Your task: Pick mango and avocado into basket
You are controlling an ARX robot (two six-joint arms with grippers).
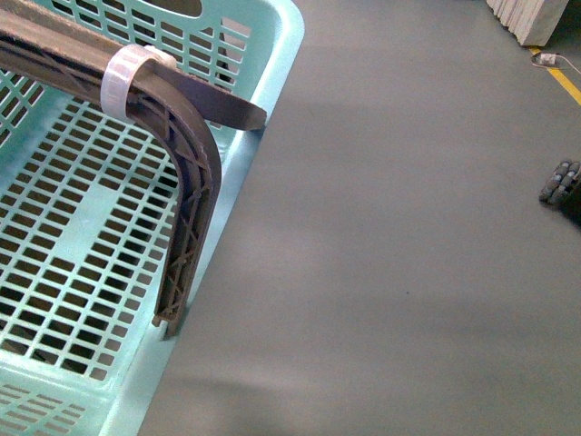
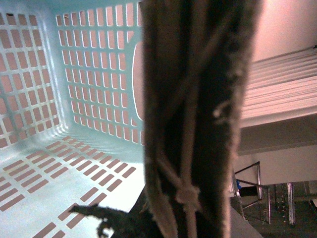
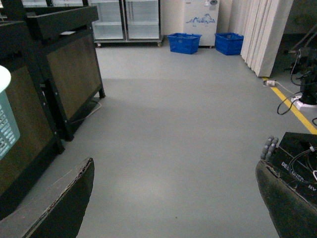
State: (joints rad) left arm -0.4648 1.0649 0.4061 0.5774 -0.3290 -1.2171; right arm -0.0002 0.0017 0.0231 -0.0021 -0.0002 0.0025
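The turquoise basket [image 1: 263,100] fills the left of the front view, held above the grey floor, and its slotted bottom holds nothing that shows. Its brown-grey handle [image 1: 191,182], bound with a white tie [image 1: 123,77], arches across it. In the left wrist view the handle [image 2: 198,99] with its moulded cross-ribs fills the middle, and my left gripper is shut on it, its fingers hidden; the basket's lattice wall [image 2: 89,64] lies behind. My right gripper [image 3: 173,198] is open and empty, over bare floor. The mango and the avocado are out of view.
Dark wooden stands [image 3: 59,74] line one side of the aisle. Two blue baskets [image 3: 184,42] and glass-door fridges [image 3: 124,20] stand at the far end. A yellow floor line [image 3: 292,106], cables and a black wheeled base [image 3: 297,148] are on the other side.
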